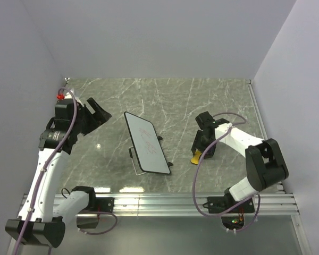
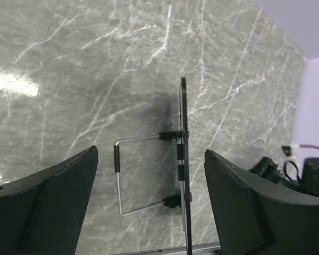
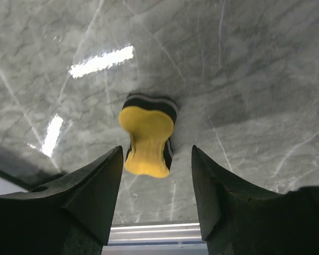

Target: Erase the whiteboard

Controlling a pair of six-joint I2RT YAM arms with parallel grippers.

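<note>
Whiteboard (image 1: 147, 150) sits mid-table, a little left of centre, between my two arms. It is propped at a tilt on a wire stand (image 1: 132, 154), long side running from far-left to near-right. Faint red scribbles (image 1: 147, 139) show on its white face. From my left wrist camera the whiteboard (image 2: 183, 159) shows edge-on as a thin dark line, with the wire stand (image 2: 118, 175) looping out to its left, clipped to the rim at two points. My left gripper (image 1: 98, 112) is off the board's far-left corner, apart from it, fingers spread wide and grasping nothing. In the wrist view the left gripper (image 2: 150, 154) frames the board's edge from a distance. My right gripper (image 1: 202, 151) is to the right of the board, well apart from it, low over the yellow eraser (image 1: 195, 158). Seen from that wrist, the right gripper (image 3: 157, 150) is closing, its fingers either side of the eraser (image 3: 147, 141) with a gap showing on each side. The eraser's dark base rests on the grey marble table (image 1: 202, 101).
</note>
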